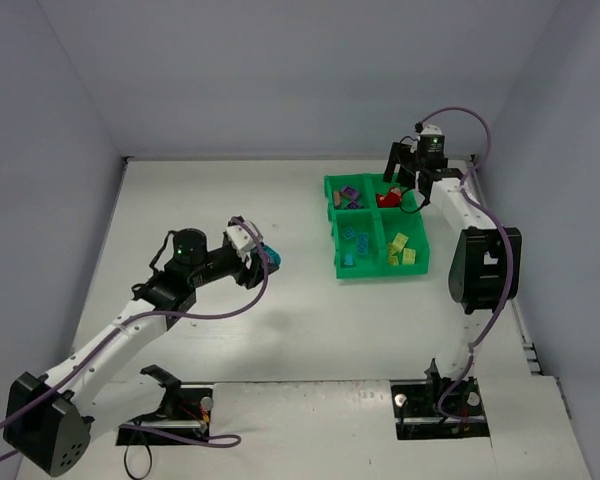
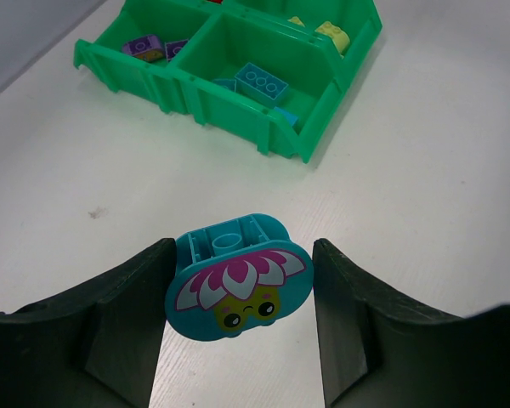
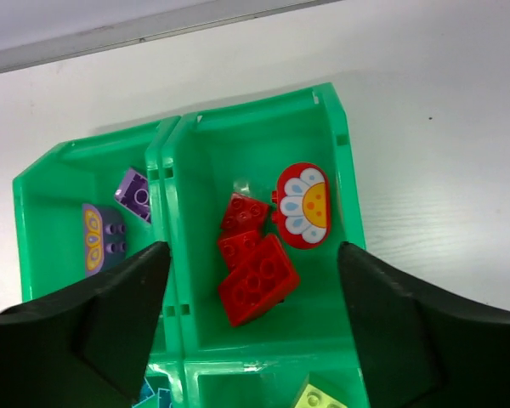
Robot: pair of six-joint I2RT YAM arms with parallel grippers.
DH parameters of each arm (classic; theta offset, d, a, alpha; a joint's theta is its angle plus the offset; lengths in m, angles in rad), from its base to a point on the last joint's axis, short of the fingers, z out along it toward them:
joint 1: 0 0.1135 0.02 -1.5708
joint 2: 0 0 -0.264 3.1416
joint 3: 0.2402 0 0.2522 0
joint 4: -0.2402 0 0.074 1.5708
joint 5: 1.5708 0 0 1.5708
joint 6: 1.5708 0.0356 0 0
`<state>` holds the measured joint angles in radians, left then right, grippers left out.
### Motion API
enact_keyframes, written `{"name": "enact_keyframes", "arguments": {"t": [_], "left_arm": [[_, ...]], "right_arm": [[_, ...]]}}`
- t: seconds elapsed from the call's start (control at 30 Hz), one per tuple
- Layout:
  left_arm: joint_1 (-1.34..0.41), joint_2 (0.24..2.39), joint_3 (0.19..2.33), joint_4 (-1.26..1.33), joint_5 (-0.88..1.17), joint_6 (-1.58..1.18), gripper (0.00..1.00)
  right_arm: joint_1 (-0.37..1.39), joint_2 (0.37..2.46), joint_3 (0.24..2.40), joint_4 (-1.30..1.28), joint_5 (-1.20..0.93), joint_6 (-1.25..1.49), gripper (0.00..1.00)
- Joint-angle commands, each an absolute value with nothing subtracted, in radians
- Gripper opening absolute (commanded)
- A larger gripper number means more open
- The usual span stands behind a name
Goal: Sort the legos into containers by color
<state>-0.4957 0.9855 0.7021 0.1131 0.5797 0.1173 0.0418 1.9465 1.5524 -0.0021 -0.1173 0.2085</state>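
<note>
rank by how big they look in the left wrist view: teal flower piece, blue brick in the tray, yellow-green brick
1. teal flower piece, though it is nearest the camera
2. blue brick
3. yellow-green brick, farthest and partly hidden

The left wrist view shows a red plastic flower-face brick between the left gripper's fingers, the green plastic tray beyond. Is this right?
The colour is wrong: the plastic flower-face brick is teal, not red, as the left wrist view shows. The rest holds.
</note>
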Motion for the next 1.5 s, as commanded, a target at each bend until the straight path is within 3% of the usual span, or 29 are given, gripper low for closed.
{"name": "enact_keyframes", "arguments": {"t": [0.0,0.67,0.7,0.77,0.8,0.9,1.0,1.1,1.13,1.27,1.37,1.47], "left_arm": [[-0.511,1.058,0.802,0.189,0.600,0.101,0.00],[-0.701,1.816,1.495,0.239,0.606,0.170,0.00],[-0.704,1.837,1.512,0.239,0.597,0.163,0.13],[-0.707,1.886,1.557,0.239,0.575,0.153,0.22],[-0.709,1.902,1.568,0.238,0.549,0.149,0.33],[-0.713,1.942,1.603,0.230,0.522,0.147,0.53],[-0.721,1.956,1.614,0.245,0.493,0.135,0.66],[-0.727,1.945,1.614,0.261,0.469,0.115,0.70],[-0.727,1.933,1.612,0.265,0.456,0.109,0.78],[-0.729,1.881,1.583,0.275,0.394,0.040,0.79],[-0.727,1.813,1.560,0.267,0.299,-0.073,0.79],[-0.727,1.709,1.507,0.224,0.171,-0.149,0.79]], "right_arm": [[0.046,1.884,1.588,0.049,-0.146,0.198,0.78],[0.023,1.131,1.071,-0.100,-0.241,0.468,0.79],[0.023,1.108,1.036,-0.106,-0.236,0.469,0.79],[0.023,1.039,1.006,-0.124,-0.236,0.465,0.79],[0.023,1.020,0.988,-0.132,-0.236,0.463,0.79],[0.023,0.944,0.973,-0.169,-0.229,0.437,0.79],[0.023,0.911,0.985,-0.196,-0.209,0.401,0.81],[0.025,0.894,1.000,-0.218,-0.190,0.362,0.83],[0.023,0.890,1.009,-0.221,-0.177,0.353,0.84],[0.023,0.873,1.029,-0.241,-0.132,0.305,0.90],[0.023,0.874,1.049,-0.264,-0.048,0.301,1.00],[0.025,0.884,1.084,-0.270,-0.003,0.268,1.00]]}}
